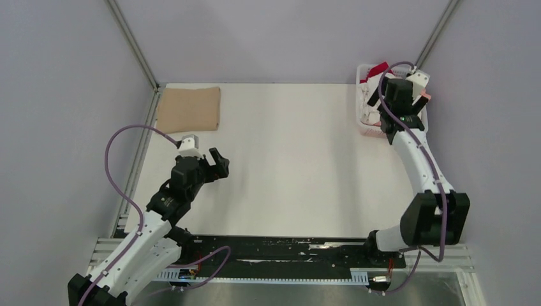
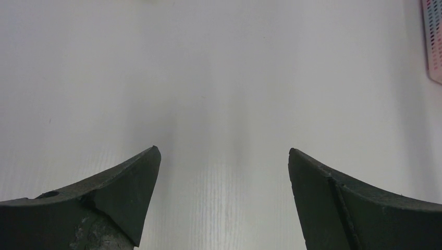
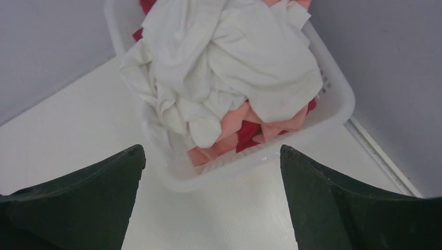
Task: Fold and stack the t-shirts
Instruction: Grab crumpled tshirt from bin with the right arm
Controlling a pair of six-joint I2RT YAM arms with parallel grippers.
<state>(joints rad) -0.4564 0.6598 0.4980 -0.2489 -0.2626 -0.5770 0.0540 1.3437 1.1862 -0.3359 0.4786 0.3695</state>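
So, one tan shirt (image 1: pixel 189 108) lies folded well ahead of my left pincer (image 2: pixel 223 150), open over the surface (image 2: pixel 219 62). My right pincer (image 3: pixel 211 151), open and empty, hangs just before the basket (image 3: pixel 333 112): white shirt (image 3: pixel 234 57), pink shirt (image 3: pixel 232 122), red shirt (image 3: pixel 247 134) crumpled inside, perhaps more underneath.

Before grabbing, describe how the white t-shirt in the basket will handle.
Crumpled in soft folds, the white t-shirt is likely floppy and will drape. Lying on the salmon pink shirt, it may drag that along.
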